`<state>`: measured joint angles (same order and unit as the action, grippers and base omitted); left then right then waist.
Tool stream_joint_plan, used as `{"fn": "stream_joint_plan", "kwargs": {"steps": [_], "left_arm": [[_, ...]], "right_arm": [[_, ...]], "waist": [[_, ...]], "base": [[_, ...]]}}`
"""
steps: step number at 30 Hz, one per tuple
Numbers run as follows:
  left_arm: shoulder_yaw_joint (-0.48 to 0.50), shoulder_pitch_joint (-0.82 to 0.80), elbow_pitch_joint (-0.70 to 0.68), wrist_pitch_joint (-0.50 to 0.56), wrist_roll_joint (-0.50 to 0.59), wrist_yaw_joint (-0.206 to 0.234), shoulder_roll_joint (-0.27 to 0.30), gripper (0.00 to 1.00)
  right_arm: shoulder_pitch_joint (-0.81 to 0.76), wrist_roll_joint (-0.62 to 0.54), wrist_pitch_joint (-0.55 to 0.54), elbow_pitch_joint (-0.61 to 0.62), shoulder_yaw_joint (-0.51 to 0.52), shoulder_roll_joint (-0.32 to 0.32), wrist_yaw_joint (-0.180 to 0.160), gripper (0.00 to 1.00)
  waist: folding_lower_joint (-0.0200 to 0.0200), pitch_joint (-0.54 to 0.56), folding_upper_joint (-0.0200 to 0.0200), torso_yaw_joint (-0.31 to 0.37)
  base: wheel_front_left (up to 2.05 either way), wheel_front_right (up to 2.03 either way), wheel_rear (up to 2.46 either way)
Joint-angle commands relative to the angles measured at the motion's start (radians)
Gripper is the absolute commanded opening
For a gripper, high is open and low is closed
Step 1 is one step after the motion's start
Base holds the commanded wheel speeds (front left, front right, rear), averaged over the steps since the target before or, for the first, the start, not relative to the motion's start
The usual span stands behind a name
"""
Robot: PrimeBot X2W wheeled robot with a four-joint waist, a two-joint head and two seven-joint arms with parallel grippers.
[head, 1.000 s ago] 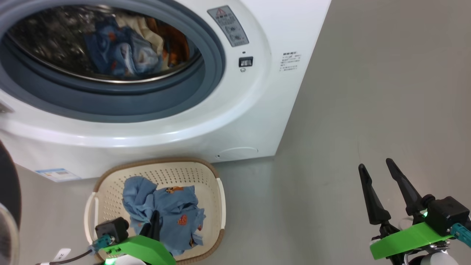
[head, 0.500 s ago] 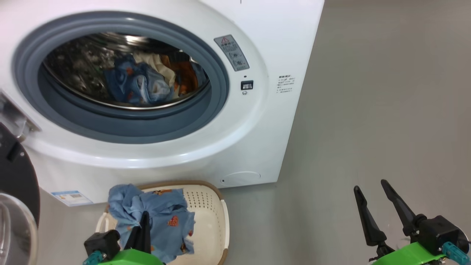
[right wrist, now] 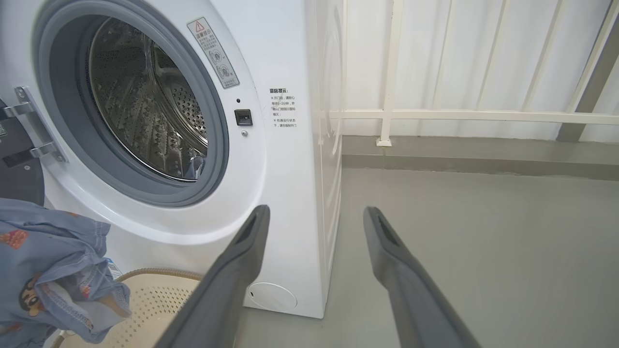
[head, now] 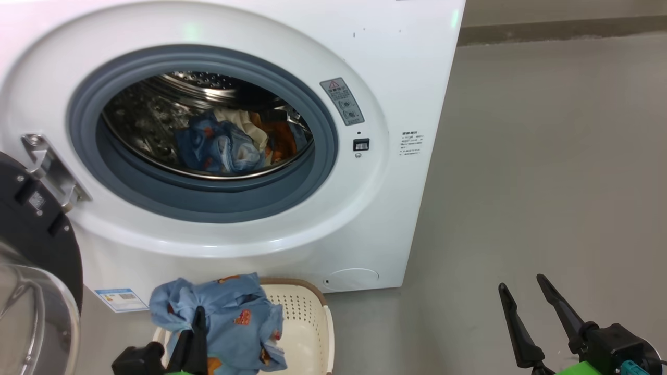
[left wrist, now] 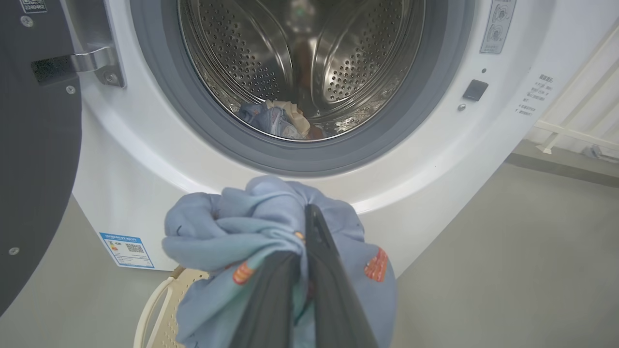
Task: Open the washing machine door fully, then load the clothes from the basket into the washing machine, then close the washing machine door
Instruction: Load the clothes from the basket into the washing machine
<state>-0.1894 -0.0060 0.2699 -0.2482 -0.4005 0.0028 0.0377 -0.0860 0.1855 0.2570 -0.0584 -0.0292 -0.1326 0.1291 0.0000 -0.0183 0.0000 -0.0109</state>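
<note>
The white washing machine (head: 411,67) stands with its door (head: 36,234) swung open at the left, black rim and glass bowl showing. A blue printed garment (head: 224,148), a cream one and an orange-brown one lie in the steel drum (left wrist: 338,58). My left gripper (head: 195,325) is shut on the second blue garment (head: 234,317), which hangs bunched above the cream basket (head: 310,323), just below the drum opening. In the left wrist view the fabric (left wrist: 227,227) wraps over my fingers (left wrist: 329,290). My right gripper (head: 521,294) is open over bare floor, right of the machine, with nothing between its fingers.
A blue sticker (head: 121,299) is low on the machine's front. The door's metal hinge (head: 49,166) juts out left of the grey gasket (head: 323,156). Grey floor spreads to the right, ending at a white railing (right wrist: 464,115).
The head camera has tilted up, bringing the whole drum opening into view. My left gripper has raised the blue garment out of the basket toward the opening. The right gripper stays open.
</note>
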Motion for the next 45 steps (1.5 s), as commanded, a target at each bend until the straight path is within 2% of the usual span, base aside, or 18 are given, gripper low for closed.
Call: {"fn": "stream_joint_plan", "kwargs": {"steps": [1,18,28,38,45], "left_arm": [[0.040,-0.004,-0.039,-0.014,0.013,-0.004,0.013,0.00],[0.067,0.048,-0.138,-0.014,0.067,-0.021,0.013,0.00],[0.073,0.048,-0.148,-0.014,0.080,-0.031,0.013,0.00],[0.117,-0.139,-0.109,-0.014,0.094,-0.053,0.017,0.00],[0.138,-0.350,0.011,-0.014,0.113,-0.072,0.042,0.00]], "right_arm": [[-0.001,-0.011,0.005,0.028,-0.025,-0.012,0.002,1.00],[-0.028,-0.040,0.005,0.012,-0.013,-0.021,0.002,1.00],[-0.035,-0.038,0.005,0.001,-0.035,-0.013,0.002,1.00],[-0.003,-0.024,0.005,0.006,-0.049,-0.014,0.002,1.00],[0.043,-0.007,0.005,0.012,-0.059,-0.024,0.002,1.00]], "waist": [[0.0000,0.010,0.0000,-0.007],[0.0000,0.033,0.0000,-0.001],[0.0000,0.035,0.0000,0.023],[0.0000,-0.042,0.0000,0.055],[0.0000,-0.127,0.0000,0.086]], "base": [[0.00,0.00,0.00],[0.00,0.00,0.00],[0.00,0.00,0.00],[0.00,0.00,0.00],[0.00,0.00,0.00]]}}
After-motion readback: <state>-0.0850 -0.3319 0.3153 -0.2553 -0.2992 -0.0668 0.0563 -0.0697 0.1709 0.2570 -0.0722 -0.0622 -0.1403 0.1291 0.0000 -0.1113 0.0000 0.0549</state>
